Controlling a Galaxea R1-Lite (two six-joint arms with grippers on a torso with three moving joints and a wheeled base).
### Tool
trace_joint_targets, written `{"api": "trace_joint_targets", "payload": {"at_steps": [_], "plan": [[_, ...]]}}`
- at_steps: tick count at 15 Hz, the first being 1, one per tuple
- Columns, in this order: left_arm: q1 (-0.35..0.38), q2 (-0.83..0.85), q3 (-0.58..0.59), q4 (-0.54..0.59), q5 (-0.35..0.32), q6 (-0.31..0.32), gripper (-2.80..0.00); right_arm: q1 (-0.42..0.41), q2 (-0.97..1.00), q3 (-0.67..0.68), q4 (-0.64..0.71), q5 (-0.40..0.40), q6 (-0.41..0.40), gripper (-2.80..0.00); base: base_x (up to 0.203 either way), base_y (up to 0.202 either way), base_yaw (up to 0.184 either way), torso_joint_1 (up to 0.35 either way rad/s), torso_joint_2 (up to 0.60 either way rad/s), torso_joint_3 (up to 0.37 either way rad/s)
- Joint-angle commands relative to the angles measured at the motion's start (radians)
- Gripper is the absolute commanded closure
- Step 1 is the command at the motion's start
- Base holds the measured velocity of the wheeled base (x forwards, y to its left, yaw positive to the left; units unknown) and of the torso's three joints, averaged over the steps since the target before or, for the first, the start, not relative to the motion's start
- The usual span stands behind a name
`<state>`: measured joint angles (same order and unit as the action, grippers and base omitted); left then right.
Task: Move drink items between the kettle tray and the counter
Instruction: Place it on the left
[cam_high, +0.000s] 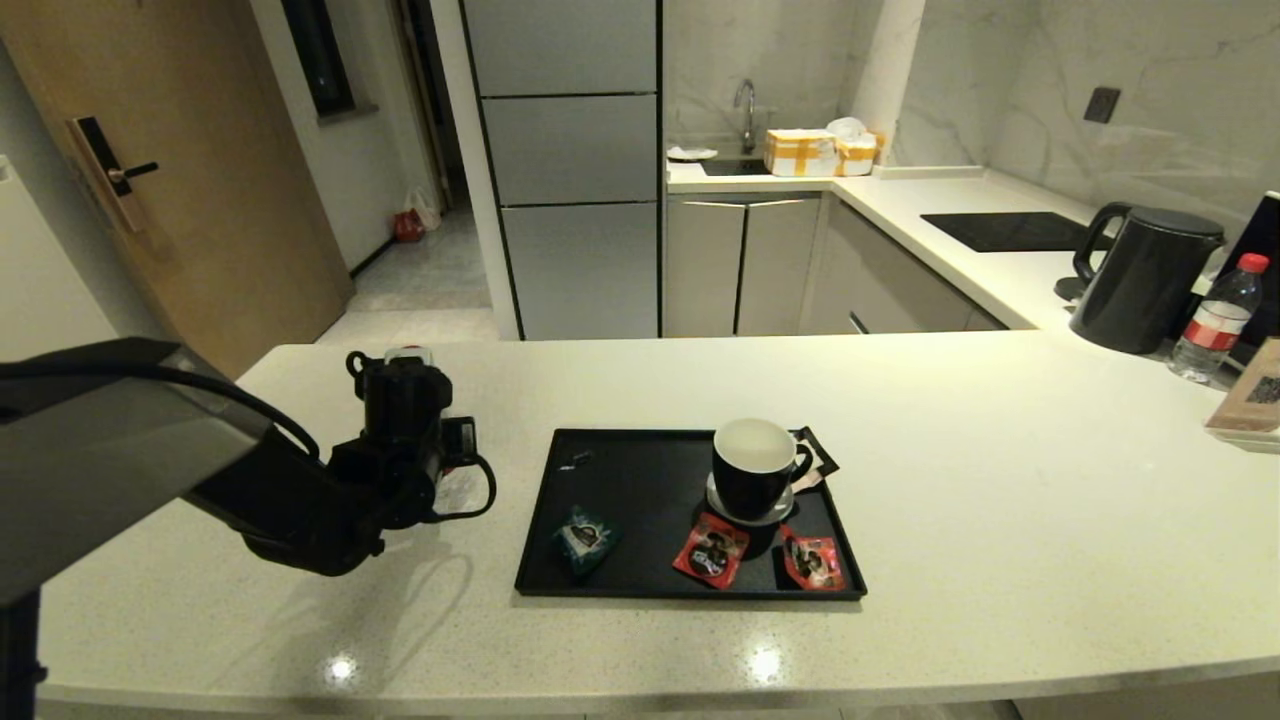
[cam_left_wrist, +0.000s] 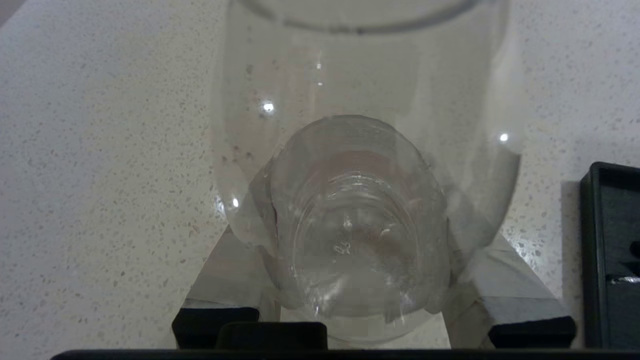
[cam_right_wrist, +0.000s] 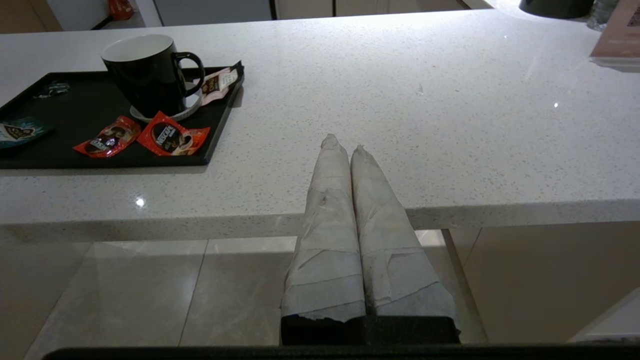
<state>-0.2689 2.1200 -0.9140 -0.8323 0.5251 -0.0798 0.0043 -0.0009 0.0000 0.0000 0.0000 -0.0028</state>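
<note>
Holding: left tool (cam_left_wrist: 360, 300) is clamped around the water bottle (cam_left_wrist: 360, 220), its two taped fingers (cam_left_wrist: 500, 280) pressed on either side of the clear body, seen end-on in the left wrist view.
Bottle place: over the tabletop (cam_high: 1000, 480) just off the left short side of the kettle tray (cam_high: 640, 470); in the head view only a glimpse of a red cap (cam_high: 408, 352) shows above the arm's dark wrist, so I cannot tell whether the base is resting on the stone or hanging just above it.
Why gripped this way: a side pinch low on the body probably keeps the light, slippery plastic upright and lets it be stood down without tipping.
Teal sachet: the teal sachet (cam_high: 585, 538) lies flat inside the tray near its front left corner, untouched.
Tray company: black mug (cam_high: 755, 470) on a small saucer at the tray's right half, two red sachets (cam_high: 711, 551) in front of it; these sit apart from the teal one, so a later pick has room.
Right tool: right tool (cam_right_wrist: 350, 150) is parked below and in front of the tabletop edge, to the tray's right, its wrapped fingers pressed together on nothing.
Beyond the tray: kettle (cam_high: 1140, 280) and a second bottle (cam_high: 1213, 320) stand far off to the tray's right rear.
Judgement: the bottle's move looks nearly complete; the sachet remains.
</note>
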Motion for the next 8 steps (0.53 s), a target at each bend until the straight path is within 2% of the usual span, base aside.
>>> {"api": "trace_joint_targets", "payload": {"at_steps": [1,8], "plan": [[0.0,0.025,0.006,-0.001,0.003,-0.001,0.0,0.0,0.001,0.0,0.0,0.0,0.0,0.0,0.0,0.0,0.0,0.0,0.0,0.0],[0.0,0.026,0.006,-0.006,0.004,0.0,0.0,0.0,0.001,0.0,0.0,0.0,0.0,0.0,0.0,0.0,0.0,0.0,0.0,0.0]]}}
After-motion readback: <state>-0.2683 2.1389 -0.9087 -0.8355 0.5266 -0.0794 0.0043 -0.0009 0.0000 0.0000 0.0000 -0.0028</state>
